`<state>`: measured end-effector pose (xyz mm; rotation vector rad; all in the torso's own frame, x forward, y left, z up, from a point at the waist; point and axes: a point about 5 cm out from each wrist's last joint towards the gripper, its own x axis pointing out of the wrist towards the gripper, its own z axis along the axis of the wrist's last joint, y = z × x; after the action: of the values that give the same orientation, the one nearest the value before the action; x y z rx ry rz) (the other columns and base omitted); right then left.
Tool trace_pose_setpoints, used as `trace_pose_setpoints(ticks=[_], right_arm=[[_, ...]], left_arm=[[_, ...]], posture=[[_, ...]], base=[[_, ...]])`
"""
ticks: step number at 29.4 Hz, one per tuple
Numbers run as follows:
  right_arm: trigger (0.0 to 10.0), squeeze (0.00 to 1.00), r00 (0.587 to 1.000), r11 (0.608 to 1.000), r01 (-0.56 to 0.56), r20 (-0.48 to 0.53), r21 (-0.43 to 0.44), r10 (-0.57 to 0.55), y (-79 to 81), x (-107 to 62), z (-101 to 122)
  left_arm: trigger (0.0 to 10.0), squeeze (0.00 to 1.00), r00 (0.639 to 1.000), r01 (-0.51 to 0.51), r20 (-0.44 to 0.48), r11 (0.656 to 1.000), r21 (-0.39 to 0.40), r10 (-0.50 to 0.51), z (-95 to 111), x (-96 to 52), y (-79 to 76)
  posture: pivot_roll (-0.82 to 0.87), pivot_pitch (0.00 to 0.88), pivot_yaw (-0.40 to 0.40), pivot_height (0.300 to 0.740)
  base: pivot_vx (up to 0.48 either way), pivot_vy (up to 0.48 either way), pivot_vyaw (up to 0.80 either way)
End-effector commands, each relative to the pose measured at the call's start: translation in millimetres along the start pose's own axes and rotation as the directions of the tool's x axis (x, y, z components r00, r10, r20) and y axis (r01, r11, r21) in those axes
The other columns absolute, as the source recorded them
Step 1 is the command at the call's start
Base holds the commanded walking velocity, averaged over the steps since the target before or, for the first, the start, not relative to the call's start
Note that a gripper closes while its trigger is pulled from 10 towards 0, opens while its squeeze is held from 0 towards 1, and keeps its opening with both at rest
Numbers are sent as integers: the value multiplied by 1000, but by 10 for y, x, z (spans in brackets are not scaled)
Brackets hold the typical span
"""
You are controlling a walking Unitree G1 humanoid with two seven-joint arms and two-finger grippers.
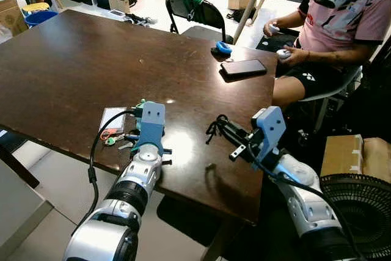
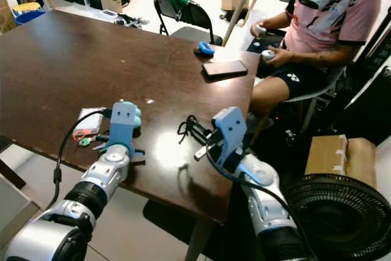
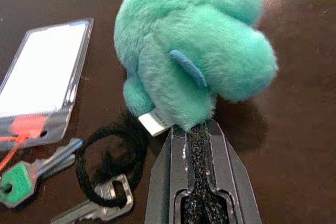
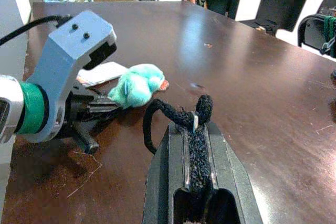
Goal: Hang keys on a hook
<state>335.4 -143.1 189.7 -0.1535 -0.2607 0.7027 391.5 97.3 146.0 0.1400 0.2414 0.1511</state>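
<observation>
A teal plush toy lies near the front edge of the dark wooden table. Beside it are a loose black cord ring, silver and green-headed keys and a clear card holder. My left gripper is shut with its tips at the plush's lower edge. To the right, my right gripper hovers well above the table and is shut on a black cord loop that curls out past its tips. The keys lie flat on the table.
A black phone and a blue object lie at the table's far right. A seated person holding controllers is beyond that corner. A black chair stands behind the table; a fan and cardboard box sit at right.
</observation>
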Motion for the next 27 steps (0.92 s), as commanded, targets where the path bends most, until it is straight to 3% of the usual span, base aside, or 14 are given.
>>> trace_pose_setpoints(ticks=[1,2,6,7,10,15,18,19,21,22,23,25,26,27], right_arm=[[10000,0,1000,1000,2,-9,5,-2,4,-37,-21],[10000,0,1000,1000,3,-9,7,-3,6,-40,-24],[10000,0,1000,1000,3,-10,9,-3,11,-42,-30],[10000,0,1000,1000,3,-9,10,-3,15,-40,-31],[10000,0,1000,1000,1,-8,12,-1,18,-34,-31],[10000,0,1000,1000,0,-10,12,0,11,-39,-35],[10000,0,1000,1000,-1,-12,12,1,9,-38,-35],[10000,0,1000,1000,-1,-12,12,1,9,-38,-35],[10000,0,1000,1000,0,-11,11,0,7,-38,-32],[10000,0,1000,1000,1,-12,10,-1,4,-38,-31],[10000,0,1000,1000,1,-12,10,-1,4,-38,-31],[10000,0,1000,1000,2,-12,9,-2,-1,-40,-29],[10000,0,1000,1000,2,-12,9,-2,-1,-40,-29],[10000,0,1000,1000,3,-12,8,-3,-4,-41,-30]], left_arm=[[0,0,994,64,91,998,18,-65,83,-33,-4],[0,0,977,118,174,992,39,-123,175,-80,-6],[0,0,935,181,288,977,113,-206,292,-177,12],[10000,0,912,188,332,965,185,-241,327,-228,54],[10000,0,863,214,365,907,363,-350,309,-341,150],[10000,0,831,266,335,847,461,-443,234,-428,187],[10000,0,786,329,286,762,558,-549,156,-548,164],[10000,0,786,329,286,762,558,-549,156,-548,164],[10000,0,758,366,223,682,634,-613,77,-618,115],[10000,0,729,386,180,615,688,-660,15,-671,83],[10000,0,729,386,180,615,688,-660,15,-671,83],[10000,0,690,408,113,514,755,-715,-82,-757,59],[10000,0,690,408,113,514,755,-715,-82,-757,59],[10000,0,691,409,87,488,771,-718,-126,-774,55]], posture=[[28,153,86,740],[31,155,86,740],[37,156,86,740],[39,157,85,740],[41,158,84,740],[48,161,82,740],[46,159,81,740],[46,159,81,740],[46,158,81,740],[44,155,81,740],[44,155,81,740],[44,155,81,740],[44,155,81,740],[45,149,81,740]], base=[[0,0,0],[0,0,0],[0,0,0],[0,0,0],[0,0,0],[0,0,0],[0,0,0],[0,0,0],[0,0,0],[0,0,0],[0,0,0],[0,0,0],[0,0,0],[0,0,0]])
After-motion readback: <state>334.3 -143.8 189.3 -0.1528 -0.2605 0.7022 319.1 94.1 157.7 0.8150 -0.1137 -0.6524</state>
